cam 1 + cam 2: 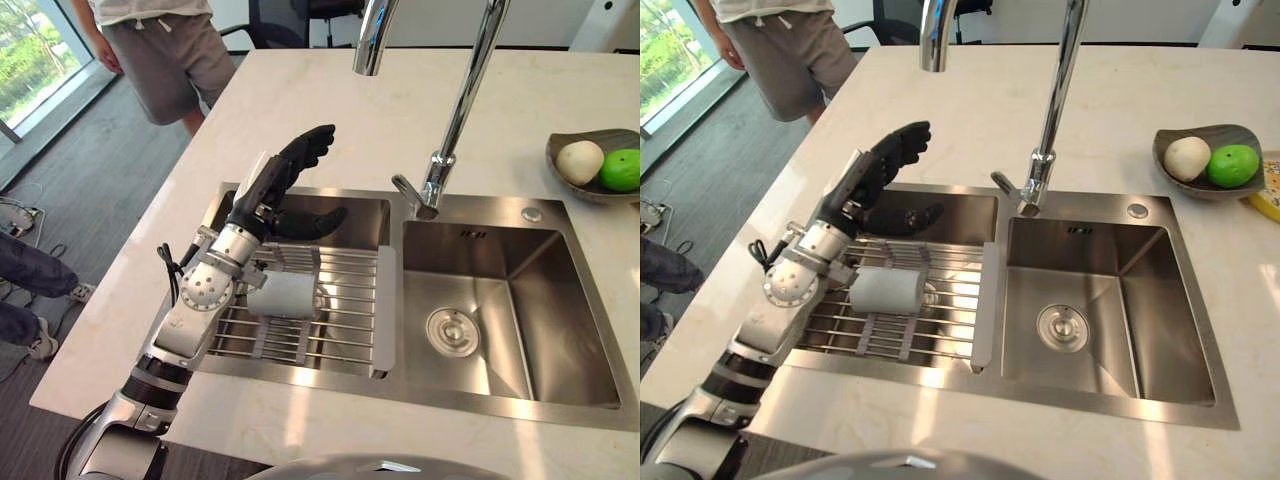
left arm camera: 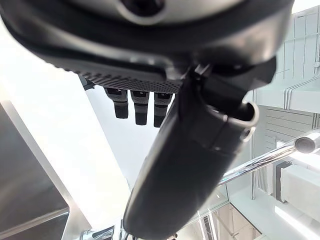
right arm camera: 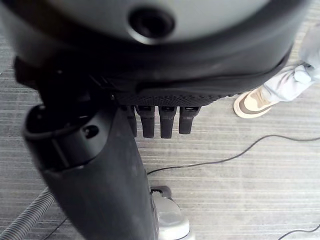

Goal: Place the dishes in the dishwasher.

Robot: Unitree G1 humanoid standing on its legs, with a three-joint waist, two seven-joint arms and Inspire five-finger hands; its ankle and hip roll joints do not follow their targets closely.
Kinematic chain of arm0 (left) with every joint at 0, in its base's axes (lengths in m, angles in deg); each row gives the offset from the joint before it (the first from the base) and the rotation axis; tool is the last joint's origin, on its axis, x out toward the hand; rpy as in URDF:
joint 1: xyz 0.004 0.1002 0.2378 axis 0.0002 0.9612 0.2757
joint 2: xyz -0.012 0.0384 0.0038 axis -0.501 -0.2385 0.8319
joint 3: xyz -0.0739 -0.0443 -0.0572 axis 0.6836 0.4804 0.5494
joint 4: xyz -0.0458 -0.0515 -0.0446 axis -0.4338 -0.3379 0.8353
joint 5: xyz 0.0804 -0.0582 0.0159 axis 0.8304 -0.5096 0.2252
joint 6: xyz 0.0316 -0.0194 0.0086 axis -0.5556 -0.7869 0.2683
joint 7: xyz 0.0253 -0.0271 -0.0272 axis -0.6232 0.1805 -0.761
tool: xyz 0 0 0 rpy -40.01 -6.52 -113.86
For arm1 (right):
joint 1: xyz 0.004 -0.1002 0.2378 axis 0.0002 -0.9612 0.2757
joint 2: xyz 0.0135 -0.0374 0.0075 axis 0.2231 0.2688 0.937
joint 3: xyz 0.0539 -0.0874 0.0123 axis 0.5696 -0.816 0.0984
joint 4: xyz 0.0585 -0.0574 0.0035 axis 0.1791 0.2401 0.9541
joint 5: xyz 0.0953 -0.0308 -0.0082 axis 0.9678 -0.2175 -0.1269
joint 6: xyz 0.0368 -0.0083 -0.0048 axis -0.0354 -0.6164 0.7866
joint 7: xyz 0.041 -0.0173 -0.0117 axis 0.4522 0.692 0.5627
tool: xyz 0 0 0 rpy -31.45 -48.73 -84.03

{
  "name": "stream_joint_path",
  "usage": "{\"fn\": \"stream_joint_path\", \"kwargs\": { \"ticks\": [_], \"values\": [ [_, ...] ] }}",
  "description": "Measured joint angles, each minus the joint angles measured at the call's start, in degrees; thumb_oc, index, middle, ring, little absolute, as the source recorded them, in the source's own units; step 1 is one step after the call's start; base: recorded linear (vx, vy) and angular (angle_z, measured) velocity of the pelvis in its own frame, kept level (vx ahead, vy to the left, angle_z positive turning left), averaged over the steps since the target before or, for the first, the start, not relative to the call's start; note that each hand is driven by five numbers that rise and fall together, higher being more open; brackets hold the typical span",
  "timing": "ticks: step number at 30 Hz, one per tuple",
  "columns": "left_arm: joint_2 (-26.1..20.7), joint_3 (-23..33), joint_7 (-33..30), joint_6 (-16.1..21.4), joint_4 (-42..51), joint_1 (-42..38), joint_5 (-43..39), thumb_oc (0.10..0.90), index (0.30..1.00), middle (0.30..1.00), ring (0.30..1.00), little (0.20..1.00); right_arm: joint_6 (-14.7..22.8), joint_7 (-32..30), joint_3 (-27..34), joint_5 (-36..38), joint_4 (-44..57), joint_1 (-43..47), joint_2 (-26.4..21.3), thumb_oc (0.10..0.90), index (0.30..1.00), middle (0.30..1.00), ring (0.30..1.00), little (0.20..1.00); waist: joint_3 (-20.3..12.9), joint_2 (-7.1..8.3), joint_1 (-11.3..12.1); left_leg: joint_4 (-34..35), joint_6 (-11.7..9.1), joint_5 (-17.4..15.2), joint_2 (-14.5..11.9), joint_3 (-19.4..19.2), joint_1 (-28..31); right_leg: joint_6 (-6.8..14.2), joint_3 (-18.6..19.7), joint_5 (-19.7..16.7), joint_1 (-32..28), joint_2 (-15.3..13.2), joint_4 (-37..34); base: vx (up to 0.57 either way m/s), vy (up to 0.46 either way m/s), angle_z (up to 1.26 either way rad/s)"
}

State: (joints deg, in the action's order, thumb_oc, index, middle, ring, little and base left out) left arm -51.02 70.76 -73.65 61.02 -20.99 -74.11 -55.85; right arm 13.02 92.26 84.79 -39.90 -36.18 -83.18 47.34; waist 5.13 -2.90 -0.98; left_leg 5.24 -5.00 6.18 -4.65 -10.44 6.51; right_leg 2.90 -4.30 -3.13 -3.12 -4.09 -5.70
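A white cup (image 1: 285, 295) lies on its side on the wire rack (image 1: 345, 300) over the sink's left basin. My left hand (image 1: 285, 175) is raised above the back of that basin, well above the cup and touching nothing. Its fingers (image 2: 137, 105) are straight and its thumb (image 2: 190, 165) stands out, so it is open and empty. My right hand (image 3: 100, 170) hangs over the grey carpet floor with its fingers (image 3: 160, 120) relaxed, holding nothing.
The tall chrome faucet (image 1: 460, 110) rises between the basins, and the right basin (image 1: 560, 330) is bare steel. A dark plate (image 1: 570, 185) with a white and a green fruit sits at the counter's far right. A person (image 1: 165, 50) stands at the counter's far left corner.
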Motion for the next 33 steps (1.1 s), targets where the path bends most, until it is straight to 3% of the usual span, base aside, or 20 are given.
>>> {"fn": "stream_joint_path", "kwargs": {
  "ticks": [3, 4, 6, 7, 11, 12, 13, 15, 16, 18, 19, 20, 22, 25, 33],
  "values": [
    [-3.82, 2.82, 1.14, 0.16, 3.28, 5.51, 0.00, 0.800, 0.900, 0.900, 0.900, 0.900, -0.01, 1.04, 1.04, -0.02, 0.17, -0.64, -1.46, 0.800, 0.900, 0.900, 0.900, 0.900, 0.22, -1.87, 0.55, 0.19, -2.44, -2.06, -1.29, 0.09, 0.22, 0.31, -0.20, 0.18, -0.06, 1.14, -0.23, 0.01, -0.019, 0.06],
    [-4.60, 4.43, 1.43, 0.14, 3.57, 6.92, 0.00, 0.800, 0.900, 0.900, 0.900, 0.900, -0.07, 1.14, 1.03, -0.03, 0.04, -1.97, -2.32, 0.800, 0.900, 0.900, 0.900, 0.900, 0.43, -3.31, 1.07, 0.00, -2.07, -3.44, -1.61, 0.10, -0.04, 0.39, -0.96, 0.13, -0.11, 1.49, -0.23, 0.01, -0.011, 0.19],
    [-4.60, 4.43, 1.43, 0.14, 3.57, 6.92, 0.00, 0.800, 0.900, 0.900, 0.900, 0.900, -0.07, 1.14, 1.03, -0.03, 0.04, -1.97, -2.32, 0.800, 0.900, 0.900, 0.900, 0.900, 0.43, -3.31, 1.07, 0.00, -2.07, -3.44, -1.61, 0.10, -0.04, 0.39, -0.96, 0.13, -0.11, 1.49, -0.23, 0.01, -0.009, 0.16],
    [-4.56, 5.99, 1.36, 0.22, 3.65, 7.13, -0.03, 0.800, 0.900, 0.900, 0.900, 0.900, -0.57, 1.29, 1.03, -0.08, -0.22, -2.82, -2.78, 0.800, 0.900, 0.900, 0.900, 0.900, 0.55, -4.77, 2.29, -0.02, -0.23, -5.55, -2.07, 0.10, -0.84, 0.87, -1.42, -0.19, 0.46, 1.71, -0.21, 0.02, -0.037, 0.09],
    [-6.75, 7.40, 1.60, 0.27, 4.12, 8.22, -0.08, 0.800, 0.900, 0.900, 0.900, 0.900, -0.39, 2.08, 1.11, -0.09, -0.06, -3.00, -2.82, 0.800, 0.900, 0.900, 0.900, 0.900, 0.66, -4.62, 2.75, 0.00, 0.53, -5.77, -1.18, -0.15, -1.26, 1.42, -1.04, -0.55, 0.96, 0.78, -0.18, 0.01, -0.023, -0.01],
    [-10.56, 11.26, 2.64, 0.99, 4.90, 12.39, -0.08, 0.800, 0.900, 0.900, 0.900, 0.900, -0.26, 2.80, 2.24, -0.40, 0.38, -3.07, -2.85, 0.800, 0.900, 0.900, 0.900, 0.900, 0.82, -4.80, 2.55, -0.01, 0.85, -5.87, -0.57, -0.43, -1.31, 1.64, -0.79, -0.66, 1.10, 0.16, -0.16, 0.07, -0.033, -0.03],
    [-11.54, 13.48, 2.70, 0.98, 4.83, 14.46, -0.14, 0.800, 0.900, 0.900, 0.900, 0.900, -0.98, 3.16, 2.15, -0.35, 0.76, -2.49, -2.83, 0.800, 0.900, 0.900, 0.900, 0.900, 0.89, -4.95, 3.28, 0.07, 1.05, -6.05, -0.32, -0.27, -1.32, 1.88, -1.02, -0.50, 0.59, -0.16, -0.04, 0.07, -0.033, -0.03],
    [-12.44, 13.59, 3.19, 1.01, 4.76, 15.36, -0.37, 0.800, 0.900, 0.900, 0.900, 0.900, -2.43, 3.43, 1.16, -0.30, 0.35, -1.56, -2.66, 0.800, 0.900, 0.900, 0.900, 0.900, 0.97, -4.82, 4.08, 0.11, 1.10, -6.16, -0.11, 0.11, -0.80, 2.00, -1.36, -0.39, -0.12, -0.29, -0.27, 0.05, -0.031, 0.13],
    [-13.71, 12.62, 4.10, 0.85, 2.95, 15.47, -1.18, 0.800, 0.900, 0.900, 0.900, 0.900, 0.24, 2.43, -0.55, 0.22, 0.33, -3.47, -0.12, 0.800, 0.900, 0.900, 0.900, 0.900, 0.92, -4.55, 3.96, -0.03, 1.10, -6.19, -0.03, 0.50, 0.55, 2.18, -1.83, -0.06, -1.22, -0.38, -0.33, 0.02, -0.026, 0.18],
    [-13.71, 12.62, 4.10, 0.85, 2.95, 15.47, -1.18, 0.800, 0.900, 0.900, 0.900, 0.900, 0.24, 2.43, -0.55, 0.22, 0.33, -3.47, -0.12, 0.800, 0.900, 0.900, 0.900, 0.900, 0.92, -4.55, 3.96, -0.03, 1.10, -6.19, -0.03, 0.50, 0.55, 2.18, -1.83, -0.06, -1.22, -0.38, -0.33, 0.00, -0.014, 0.08],
    [-14.18, 10.48, 4.74, 0.41, 1.48, 14.71, -1.22, 0.800, 0.900, 0.900, 0.900, 0.900, -0.11, 3.21, -1.56, 0.00, 0.23, -3.38, 2.93, 0.800, 0.900, 0.900, 0.900, 0.900, 0.37, -4.57, 4.62, -0.02, 1.06, -6.22, 0.12, 0.81, 0.76, 2.47, -2.03, 0.35, -1.66, -0.51, -0.30, 0.00, -0.019, 0.05],
    [-14.18, 10.48, 4.74, 0.41, 1.48, 14.71, -1.22, 0.800, 0.900, 0.900, 0.900, 0.900, -0.11, 3.21, -1.56, 0.00, 0.23, -3.38, 2.93, 0.800, 0.900, 0.900, 0.900, 0.900, 0.37, -4.57, 4.62, -0.02, 1.06, -6.22, 0.12, 0.81, 0.76, 2.47, -2.03, 0.35, -1.66, -0.51, -0.30, -0.01, -0.041, 0.05],
    [-16.07, 8.17, 6.41, 0.32, 1.81, 14.58, -1.07, 0.800, 0.900, 0.900, 0.900, 0.900, -0.74, 3.48, -1.53, -0.04, 0.02, -3.35, 3.98, 0.800, 0.900, 0.900, 0.900, 0.900, -0.27, -5.50, 4.66, -0.01, 1.07, -6.21, 0.52, 0.91, 0.30, 2.66, -2.06, 0.24, -1.19, -0.91, -0.29, -0.01, -0.020, 0.00],
    [-25.38, 5.55, 9.01, 0.31, 4.24, 13.31, -1.09, 0.800, 0.900, 0.900, 0.900, 0.900, -1.20, 3.29, -2.61, -0.04, 0.06, -3.76, 3.72, 0.800, 0.900, 0.900, 0.900, 0.900, -0.61, -5.35, 3.70, -0.02, 1.08, -6.20, 0.39, 0.65, 0.18, 2.74, -1.86, 0.19, -0.87, -0.76, -0.21, -0.01, -0.024, -0.03],
    [-23.77, -4.24, 12.04, 0.13, 7.34, 9.26, 1.81, 0.800, 0.900, 0.900, 0.900, 0.900, -1.14, 3.30, -2.69, -0.02, 0.07, -3.45, 3.21, 0.800, 0.900, 0.900, 0.900, 0.900, -1.60, -4.11, 3.13, -0.02, 1.08, -6.21, 0.12, 0.04, -0.08, 2.55, -1.19, -0.02, -0.06, -0.18, -0.26, -0.01, -0.015, -0.04]
  ]
}}
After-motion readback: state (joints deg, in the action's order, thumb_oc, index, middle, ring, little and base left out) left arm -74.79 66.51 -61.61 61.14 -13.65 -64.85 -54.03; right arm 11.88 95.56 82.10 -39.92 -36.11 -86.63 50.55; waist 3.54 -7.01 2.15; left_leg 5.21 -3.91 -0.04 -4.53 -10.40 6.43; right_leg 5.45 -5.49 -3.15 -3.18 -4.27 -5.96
